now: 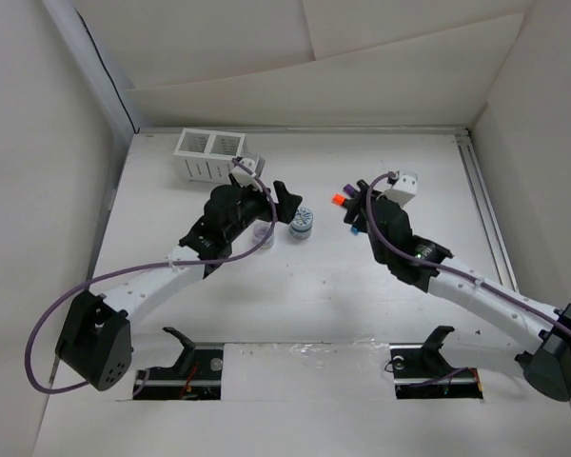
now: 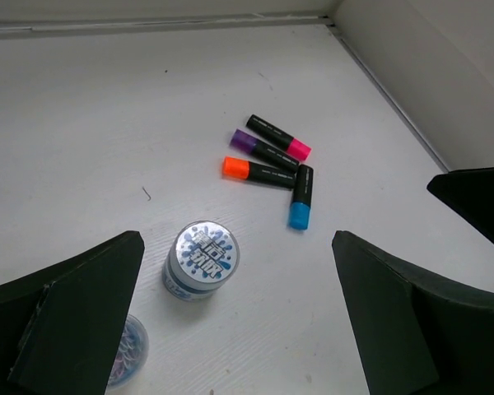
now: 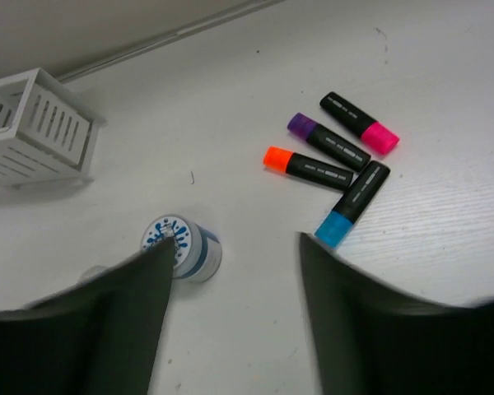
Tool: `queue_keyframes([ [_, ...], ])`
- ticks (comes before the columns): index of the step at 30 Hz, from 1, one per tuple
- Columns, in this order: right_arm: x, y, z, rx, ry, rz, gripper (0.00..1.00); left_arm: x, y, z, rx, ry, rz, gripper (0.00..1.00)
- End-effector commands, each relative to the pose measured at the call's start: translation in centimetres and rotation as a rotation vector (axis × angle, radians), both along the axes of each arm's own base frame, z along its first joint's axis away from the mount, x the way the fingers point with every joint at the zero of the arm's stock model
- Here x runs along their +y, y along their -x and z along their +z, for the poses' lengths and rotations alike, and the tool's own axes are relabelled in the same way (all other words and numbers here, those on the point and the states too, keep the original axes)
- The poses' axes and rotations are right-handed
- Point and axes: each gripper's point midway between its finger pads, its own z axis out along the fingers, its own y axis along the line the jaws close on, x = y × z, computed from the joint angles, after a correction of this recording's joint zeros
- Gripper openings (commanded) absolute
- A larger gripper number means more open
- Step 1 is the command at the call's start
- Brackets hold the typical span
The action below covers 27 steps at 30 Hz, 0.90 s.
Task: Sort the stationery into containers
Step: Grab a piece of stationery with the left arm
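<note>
Blue-and-white tub [image 2: 201,259] stood mid-table [image 2: 90,115], the clear purplish piece [image 2: 128,350] just to its left. Your left gripper [image 2: 237,271] hung close by both, jaws wide apart, holding nothing. To the right, four black highlighters [image 2: 263,152] lay clustered, capped pink, purple, orange and blue. Your right gripper [image 3: 237,271] hovered near them, fingers partly spread, empty. Far left, the white organiser [image 3: 34,127] sat well apart.

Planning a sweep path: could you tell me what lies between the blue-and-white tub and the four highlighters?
Nothing; the stretch of table between the tub and the highlighters is bare, shown clearly in the left wrist view and the right wrist view.
</note>
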Motion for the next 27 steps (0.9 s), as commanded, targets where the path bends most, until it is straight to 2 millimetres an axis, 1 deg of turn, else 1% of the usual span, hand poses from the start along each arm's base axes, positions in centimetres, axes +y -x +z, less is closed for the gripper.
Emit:
queue_keyframes([
  [1, 0.0, -0.2, 2.4, -0.037, -0.064, 0.014, 0.77, -1.3, -0.4, 3.0, -0.067, 0.027, -0.001, 1.0],
  [2, -0.3, -0.3, 2.4, -0.037, -0.064, 0.005, 0.81, -1.8, -0.5, 2.8, -0.081, -0.001, 0.005, 1.0],
  [3, 0.0, -0.3, 2.4, -0.034, -0.067, 0.016, 0.84, -1.9, -0.7, 2.2, -0.085, -0.032, 0.039, 1.0],
  [4, -0.5, -0.4, 2.0, -0.028, -0.061, 0.004, 0.87, -3.5, 0.3, 2.1, -0.098, -0.053, 0.014, 1.0],
  [5, -0.5, -0.4, 2.0, -0.028, -0.061, 0.004, 0.88, -4.1, 0.2, 2.7, -0.106, -0.072, 0.02, 1.0],
  [6, -0.7, -0.6, 2.0, -0.026, -0.063, 0.003, 0.88, -4.2, -0.2, 2.4, -0.112, -0.111, 0.048, 1.0],
  [7, -0.6, -0.4, 2.3, -0.032, -0.072, 0.012, 0.88, -4.9, -0.3, 1.3, -0.1, -0.147, 0.033, 0.83],
  [8, -1.1, -0.4, 2.3, -0.034, -0.083, 0.001, 0.88, -5.3, -0.4, 0.8, -0.095, -0.167, 0.013, 0.73],
  [9, -0.9, -0.3, 2.2, -0.032, -0.086, 0.011, 0.88, -5.5, -0.6, 0.7, -0.093, -0.169, 0.013, 0.71],
  [10, -1.3, -0.4, 2.6, -0.041, -0.094, 0.002, 0.88, -5.6, -0.7, 0.0, -0.082, -0.18, 0.011, 0.56],
  [11, -1.4, -0.3, 2.2, -0.034, -0.088, 0.002, 0.88, -5.4, -0.8, 0.0, -0.082, -0.183, 0.025, 0.21],
  [12, -1.4, -0.2, 2.6, -0.042, -0.103, 0.0, 0.88, -5.3, -1.1, -0.4, -0.077, -0.192, 0.042, 0.05],
  [13, -1.7, -0.2, 2.9, -0.047, -0.112, -0.001, 0.88, -4.9, -1.3, -0.6, -0.071, -0.202, 0.064, 0.12],
  [14, -1.7, -0.2, 2.9, -0.047, -0.112, -0.001, 0.88, -5.0, -1.7, -1.5, -0.051, -0.227, 0.073, 0.21],
  [15, -1.7, -0.2, 2.4, -0.04, -0.106, -0.001, 0.88, -4.8, -1.6, -2.5, -0.02, -0.261, 0.069, 0.27],
  [16, -2.1, -0.2, 2.8, -0.05, -0.122, -0.012, 0.88, -4.6, -1.7, -2.9, -0.008, -0.278, 0.082, 0.27],
  [17, -2.1, -0.2, 2.8, -0.05, -0.122, -0.012, 0.88, -4.3, -1.9, -3.5, 0.009, -0.289, 0.104, 0.28],
  [18, -2.3, 0.1, 2.9, -0.054, -0.125, -0.012, 0.88, -4.3, -1.9, -3.8, 0.016, -0.297, 0.104, 0.32],
  [19, -2.4, 0.2, 3.4, -0.065, -0.135, -0.011, 0.89, -4.1, -2.0, -4.2, 0.021, -0.307, 0.116, 0.38],
  [20, -2.7, 0.1, 3.4, -0.066, -0.135, -0.02, 0.89, -3.9, -2.1, -4.8, 0.039, -0.318, 0.127, 0.56],
  [21, -2.8, 0.2, 3.7, -0.073, -0.149, -0.022, 0.91, -3.8, -2.2, -6.3, 0.065, -0.351, 0.133, 0.59],
  [22, -2.6, 0.2, 3.7, -0.071, -0.152, -0.013, 0.91, -3.7, -2.1, -7.2, 0.09, -0.381, 0.129, 0.6],
  [23, -2.9, 0.1, 3.6, -0.072, -0.151, -0.022, 0.92, -4.1, -2.5, -7.2, 0.096, -0.387, 0.129, 0.61],
  [24, -2.7, 0.1, 3.6, -0.07, -0.153, -0.014, 0.92, -4.4, -2.5, -8.5, 0.12, -0.412, 0.116, 0.69],
  [25, -2.7, 0.1, 3.6, -0.07, -0.153, -0.014, 0.92, -4.7, -2.7, -8.8, 0.124, -0.413, 0.107, 0.71],
  [26, -2.7, 0.1, 3.6, -0.07, -0.153, -0.014, 0.92, -4.9, -2.3, -9.6, 0.135, -0.44, 0.093, 0.71],
  [27, -2.7, -0.1, 3.3, -0.06, -0.149, -0.013, 0.92, -5.2, -2.6, -9.4, 0.132, -0.437, 0.093, 0.72],
])
